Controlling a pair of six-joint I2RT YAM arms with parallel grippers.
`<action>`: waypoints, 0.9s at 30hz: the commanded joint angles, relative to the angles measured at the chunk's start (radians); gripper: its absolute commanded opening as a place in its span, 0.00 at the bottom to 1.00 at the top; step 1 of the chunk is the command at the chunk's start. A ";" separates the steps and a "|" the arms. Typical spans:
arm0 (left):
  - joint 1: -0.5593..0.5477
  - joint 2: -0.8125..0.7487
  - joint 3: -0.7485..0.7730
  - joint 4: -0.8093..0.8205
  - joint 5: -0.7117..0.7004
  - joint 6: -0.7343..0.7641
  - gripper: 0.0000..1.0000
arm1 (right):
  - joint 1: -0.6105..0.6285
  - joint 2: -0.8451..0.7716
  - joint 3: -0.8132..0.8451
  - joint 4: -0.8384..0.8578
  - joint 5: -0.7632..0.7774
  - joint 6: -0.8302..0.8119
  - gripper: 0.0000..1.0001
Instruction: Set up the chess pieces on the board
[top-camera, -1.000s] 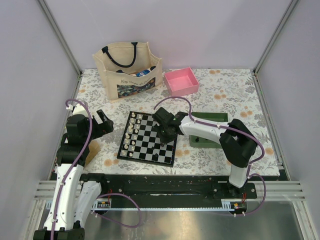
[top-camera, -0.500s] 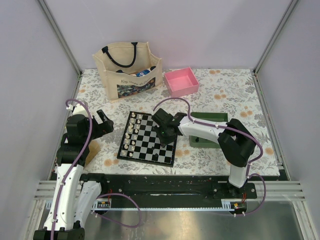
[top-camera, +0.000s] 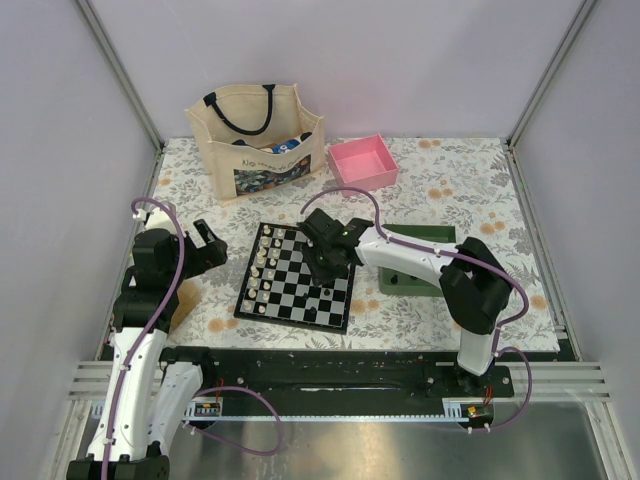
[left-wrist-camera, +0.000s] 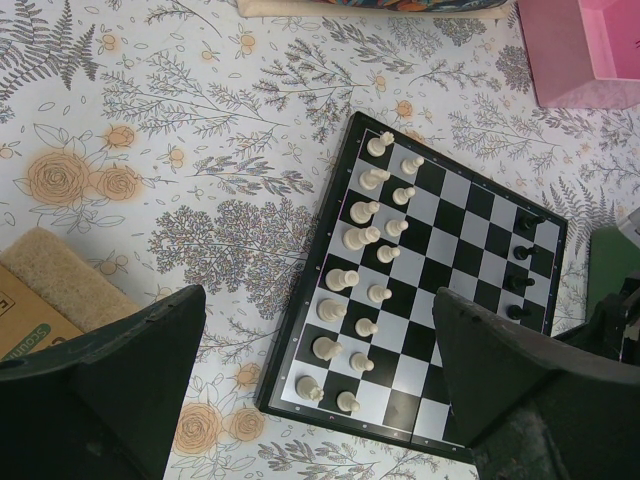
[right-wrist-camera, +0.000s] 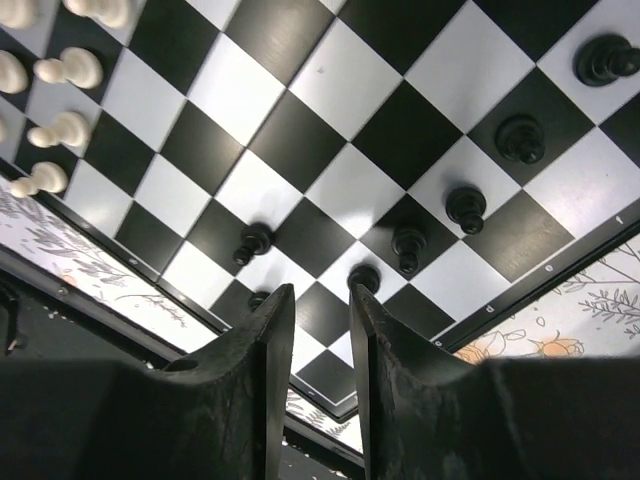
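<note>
The right tool (right-wrist-camera: 318, 300) hangs low over the board (right-wrist-camera: 345, 195), its jaws parted a sliver and empty, which looks like a release rather than a grip. The black chess pieces (right-wrist-camera: 466, 205) stand just past its tips, centre to upper right of the wrist view, along the board's rim. The left tool (left-wrist-camera: 320, 305) sits wide open and empty, out of the way.

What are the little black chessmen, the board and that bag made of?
The black chess pieces look like moulded plastic: smooth, with small glints. The board seems glossy plastic or laminate; its squares reflect light. The bag looks like coarse woven cloth, perhaps jute: matte beige.
</note>
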 joint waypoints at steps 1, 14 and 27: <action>0.010 -0.013 -0.005 0.046 0.018 -0.007 0.99 | 0.031 -0.013 0.073 -0.003 -0.033 -0.003 0.38; 0.010 -0.014 -0.005 0.046 0.020 -0.007 0.99 | 0.097 0.113 0.148 -0.022 -0.023 0.002 0.45; 0.013 -0.013 -0.005 0.046 0.020 -0.007 0.99 | 0.097 0.151 0.164 -0.020 0.009 -0.003 0.43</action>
